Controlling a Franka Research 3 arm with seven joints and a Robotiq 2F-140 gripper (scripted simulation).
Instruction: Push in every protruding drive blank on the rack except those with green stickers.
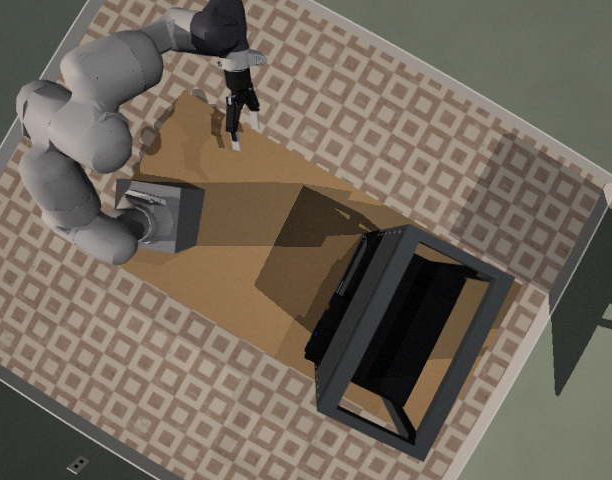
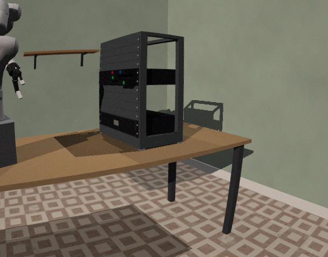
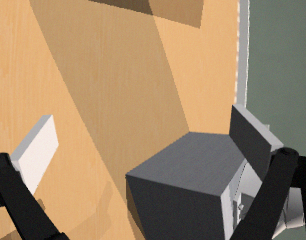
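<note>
Gripper point(image 1: 242, 135) is hanging spread wide and empty over the near table point(image 2: 75, 163) end by the arm's base, while the rack point(image 2: 139, 91) is standing well apart at the far end, its sticker-dotted front point(image 2: 118, 88) facing the arm.

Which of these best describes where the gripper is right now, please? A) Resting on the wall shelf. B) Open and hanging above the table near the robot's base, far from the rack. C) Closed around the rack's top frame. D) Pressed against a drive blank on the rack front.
B: the gripper hangs open over the table near the base, well away from the rack.
</note>
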